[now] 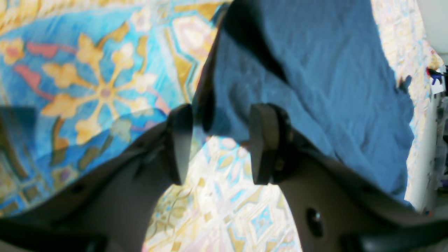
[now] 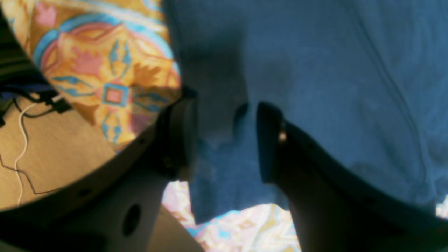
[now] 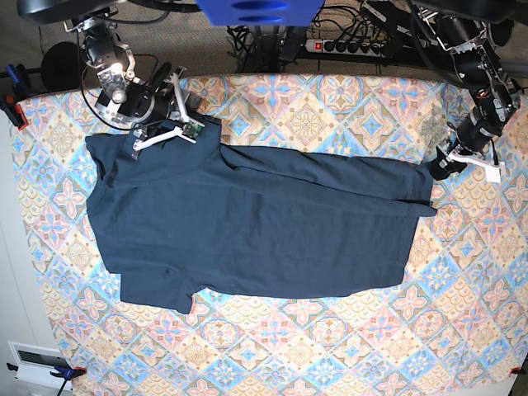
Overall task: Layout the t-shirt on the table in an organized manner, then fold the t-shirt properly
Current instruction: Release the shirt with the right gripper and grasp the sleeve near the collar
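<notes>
Spread nearly flat across the middle of the patterned tile-print table cloth (image 3: pixel 330 346): a dark navy short-sleeved cotton t-shirt (image 3: pixel 247 231), collar end toward the left, hem toward the right, a long fold ridge running along its far side. Stretched out lengthwise, probably so that both far corners can be pulled taut before folding.

At the far-left shoulder, right gripper (image 2: pixel 224 140) with jaws parted around a bunch of navy cloth; fabric fills the gap between the pads, but whether pinched or merely straddled cannot be told. At the far-right hem corner, left gripper (image 1: pixel 217 143) with jaws moderately apart, cloth edge lying just between and beyond the tips, bare table visible under them; grip likewise unclear.

No readable label, brand or writing anywhere; collar tag not visible.
</notes>
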### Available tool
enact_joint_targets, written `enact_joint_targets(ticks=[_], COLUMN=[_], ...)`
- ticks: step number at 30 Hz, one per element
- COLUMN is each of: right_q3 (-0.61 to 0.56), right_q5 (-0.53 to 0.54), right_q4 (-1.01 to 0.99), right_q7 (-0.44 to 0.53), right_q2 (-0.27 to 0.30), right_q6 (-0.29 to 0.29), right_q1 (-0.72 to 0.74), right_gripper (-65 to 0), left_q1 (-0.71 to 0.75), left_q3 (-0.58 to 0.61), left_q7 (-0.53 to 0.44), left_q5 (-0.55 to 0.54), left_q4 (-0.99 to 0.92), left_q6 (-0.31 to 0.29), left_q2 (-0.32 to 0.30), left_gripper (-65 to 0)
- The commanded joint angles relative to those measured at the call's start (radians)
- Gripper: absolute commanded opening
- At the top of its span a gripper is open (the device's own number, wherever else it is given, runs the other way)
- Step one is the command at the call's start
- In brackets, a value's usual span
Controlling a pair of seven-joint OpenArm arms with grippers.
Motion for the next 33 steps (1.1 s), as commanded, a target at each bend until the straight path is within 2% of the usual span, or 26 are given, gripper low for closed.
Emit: enact_joint_targets(ticks=[1, 19, 21, 24, 27, 33], right_q3=[-0.002, -0.011, -0.005, 0.006, 0.074, 0.155], right_q5=[-0.003, -0.005, -0.005, -0.005, -0.005, 0.0], right_q4=[0.017, -0.093, -0.101, -0.104, -0.096, -0.043], right_q7=[0.013, 0.013, 0.013, 0.014, 0.014, 0.014], right_q2=[0.011, 0.007, 0.007, 0.007, 0.007, 0.007], right_q6=[-0.004, -0.004, -0.004, -0.004, -0.004, -0.004], right_q1=[0.007, 0.014, 0.014, 0.014, 0.014, 0.013], right_gripper=[-39.1, -39.6, -42.6, -51.7, -58.9, -60.4], left_q1=[0.0, 0.0, 0.0, 0.0, 0.0, 0.0], left_q3=[-0.004, -0.004, -0.004, -0.004, -0.004, -0.004], left_q7=[-0.009, -0.009, -0.009, -0.009, -0.009, -0.009], left_q5=[-0.016, -0.02, -0.02, -0.02, -0.02, -0.02], left_q4=[0.018, 0.021, 0.021, 0.021, 0.021, 0.021], left_q6=[-0.006, -0.006, -0.006, -0.006, -0.006, -0.006], left_q2=[-0.017, -0.014, -0.014, -0.014, -0.014, -0.014], left_gripper=[-38.7, -38.7, -38.7, -38.7, -38.7, -38.7])
